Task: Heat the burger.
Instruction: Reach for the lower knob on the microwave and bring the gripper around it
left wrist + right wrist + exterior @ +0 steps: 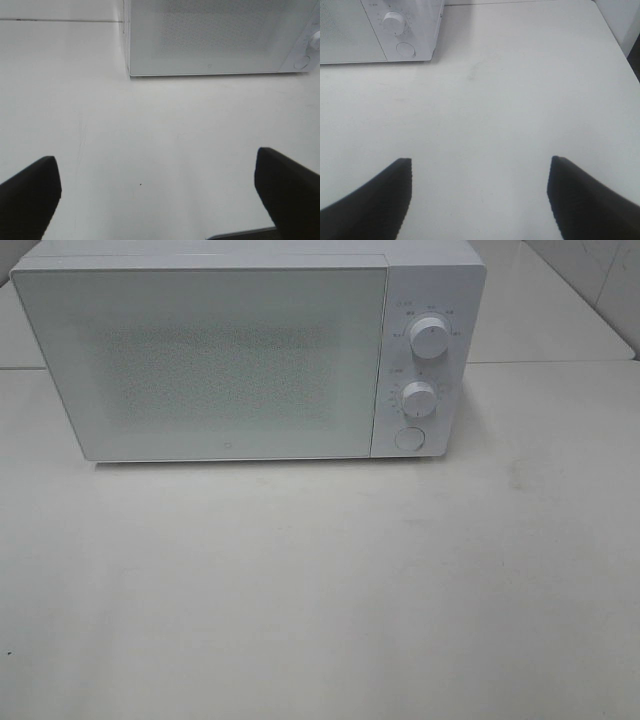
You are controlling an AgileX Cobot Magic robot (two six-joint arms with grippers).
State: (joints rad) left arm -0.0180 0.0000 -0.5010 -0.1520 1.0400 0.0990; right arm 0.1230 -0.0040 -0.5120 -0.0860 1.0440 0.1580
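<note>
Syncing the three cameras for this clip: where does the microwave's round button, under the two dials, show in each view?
Exterior high: round button at the lower right corner of the microwave front, below the lower dial.
Left wrist: round button beside the closed door, lower dial partly cut off.
Right wrist: round button directly under the lower dial.
Shared landmark: the lower dial, next to the button in all three.
</note>
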